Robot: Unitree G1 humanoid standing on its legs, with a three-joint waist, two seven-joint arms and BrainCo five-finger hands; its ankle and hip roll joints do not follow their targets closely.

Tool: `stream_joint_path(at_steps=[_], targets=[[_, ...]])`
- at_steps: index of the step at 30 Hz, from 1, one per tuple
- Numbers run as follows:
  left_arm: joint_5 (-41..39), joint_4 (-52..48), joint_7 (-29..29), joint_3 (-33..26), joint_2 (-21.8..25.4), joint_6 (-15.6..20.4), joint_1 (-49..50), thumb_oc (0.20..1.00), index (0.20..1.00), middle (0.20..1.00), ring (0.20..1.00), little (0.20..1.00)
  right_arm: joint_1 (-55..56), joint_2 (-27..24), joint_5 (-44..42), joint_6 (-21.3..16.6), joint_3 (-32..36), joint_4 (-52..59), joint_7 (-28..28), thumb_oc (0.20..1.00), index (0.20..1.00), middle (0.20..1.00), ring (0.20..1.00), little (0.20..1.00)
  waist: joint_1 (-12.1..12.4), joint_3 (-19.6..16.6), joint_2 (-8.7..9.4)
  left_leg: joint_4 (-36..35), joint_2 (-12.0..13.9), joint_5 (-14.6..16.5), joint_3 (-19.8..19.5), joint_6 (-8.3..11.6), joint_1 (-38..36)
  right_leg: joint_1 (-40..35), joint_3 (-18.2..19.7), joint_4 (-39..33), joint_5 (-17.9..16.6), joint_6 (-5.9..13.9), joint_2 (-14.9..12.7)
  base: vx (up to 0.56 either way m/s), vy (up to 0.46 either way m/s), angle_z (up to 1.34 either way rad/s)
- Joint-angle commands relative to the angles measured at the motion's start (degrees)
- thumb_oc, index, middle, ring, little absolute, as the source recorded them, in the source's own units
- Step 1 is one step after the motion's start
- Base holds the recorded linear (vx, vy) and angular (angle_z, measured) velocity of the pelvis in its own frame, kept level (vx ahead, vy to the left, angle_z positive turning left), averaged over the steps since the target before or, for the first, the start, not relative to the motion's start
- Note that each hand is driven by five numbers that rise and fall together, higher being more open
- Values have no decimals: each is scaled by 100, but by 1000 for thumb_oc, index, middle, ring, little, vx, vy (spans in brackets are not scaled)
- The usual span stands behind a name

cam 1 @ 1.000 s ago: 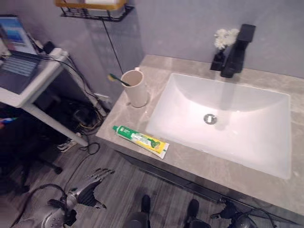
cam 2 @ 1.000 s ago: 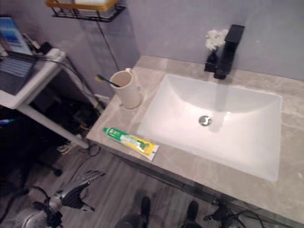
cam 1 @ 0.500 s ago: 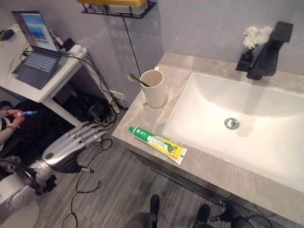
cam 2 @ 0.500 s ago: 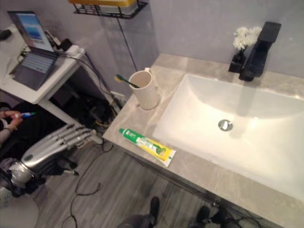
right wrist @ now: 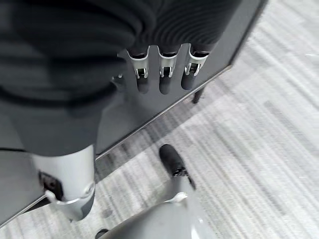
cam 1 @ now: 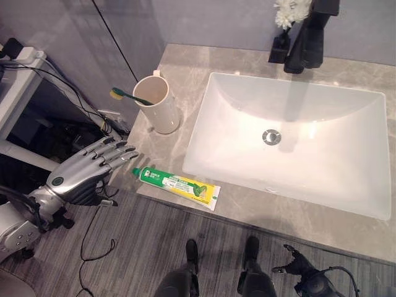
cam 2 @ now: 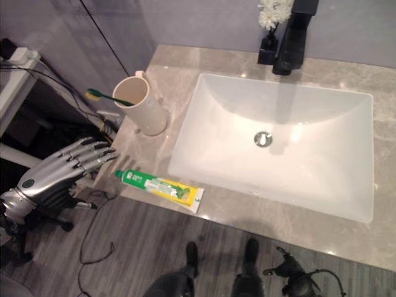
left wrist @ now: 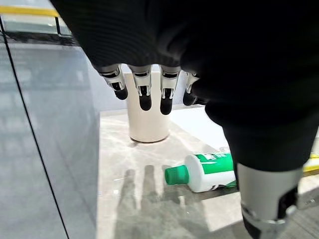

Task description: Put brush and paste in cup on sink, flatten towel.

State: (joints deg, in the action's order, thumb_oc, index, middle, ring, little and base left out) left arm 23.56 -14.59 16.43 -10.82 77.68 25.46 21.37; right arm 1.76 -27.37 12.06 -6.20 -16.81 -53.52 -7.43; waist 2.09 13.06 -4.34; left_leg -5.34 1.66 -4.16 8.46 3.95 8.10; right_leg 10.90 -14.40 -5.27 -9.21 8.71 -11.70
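Observation:
A cream cup (cam 1: 158, 109) stands on the grey stone counter (cam 1: 185, 59), left of the white sink basin (cam 1: 322, 154). A toothbrush (cam 1: 127, 96) leans in it, with its green and yellow head sticking out over the rim. The green and yellow toothpaste tube (cam 1: 179, 187) lies flat near the counter's front edge, its green cap pointing left. My left hand (cam 1: 93, 168) hovers open just off the counter's left corner, fingers straight and pointing at the cap (left wrist: 177, 175). The cup (left wrist: 148, 119) stands beyond its fingers (left wrist: 144, 94). My right hand (right wrist: 166, 79) hangs low beside the dark cabinet front, fingers relaxed, holding nothing.
A black faucet (cam 1: 307, 38) and a small vase of white flowers (cam 1: 289, 13) stand behind the basin. A white desk corner (cam 1: 13, 93) and a tangle of cables (cam 1: 77, 133) sit left of the counter, close behind my left arm.
The camera view has shifted. My left hand has risen from just below the counter top to the counter's left corner, closer to the toothpaste cap. The cup, brush and tube stay put.

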Motion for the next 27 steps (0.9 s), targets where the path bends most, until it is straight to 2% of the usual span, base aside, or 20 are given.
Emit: stream_joint_path(at_steps=[1,6,10,27], targets=[[-313,409,37,-98,-155,28,-276,1000,1000,1000,1000,1000,-232,-72,-38,-7,-75,-239,-154,1000,1000,1000,1000,1000,-64,-112,160,34,-128,-2,223,149,-32,-296,381,37,-196,507,-456,24,6,-6],[-340,526,-42,329,-398,-14,-581,1000,1000,1000,1000,1000,-271,58,-170,-19,-68,-204,-183,1000,1000,1000,1000,1000,-136,-174,181,34,-107,18,248,166,-90,-319,396,27,-180,497,-462,0,0,0],[-436,604,-70,562,-608,-26,-721,1000,1000,1000,1000,1000,-181,4,-124,-74,-218,224,-73,1000,1000,1000,1000,1000,-184,-200,216,34,-99,37,325,170,-120,-276,436,27,-197,511,-452,0,0,0],[-726,921,-26,876,-1136,-162,-1091,1000,1000,1000,1000,1000,-121,133,-228,18,-67,-323,-186,1000,1000,1000,1000,1000,-286,-207,420,34,36,59,598,183,-152,-40,734,27,-224,473,-270,18,-8,-13]])
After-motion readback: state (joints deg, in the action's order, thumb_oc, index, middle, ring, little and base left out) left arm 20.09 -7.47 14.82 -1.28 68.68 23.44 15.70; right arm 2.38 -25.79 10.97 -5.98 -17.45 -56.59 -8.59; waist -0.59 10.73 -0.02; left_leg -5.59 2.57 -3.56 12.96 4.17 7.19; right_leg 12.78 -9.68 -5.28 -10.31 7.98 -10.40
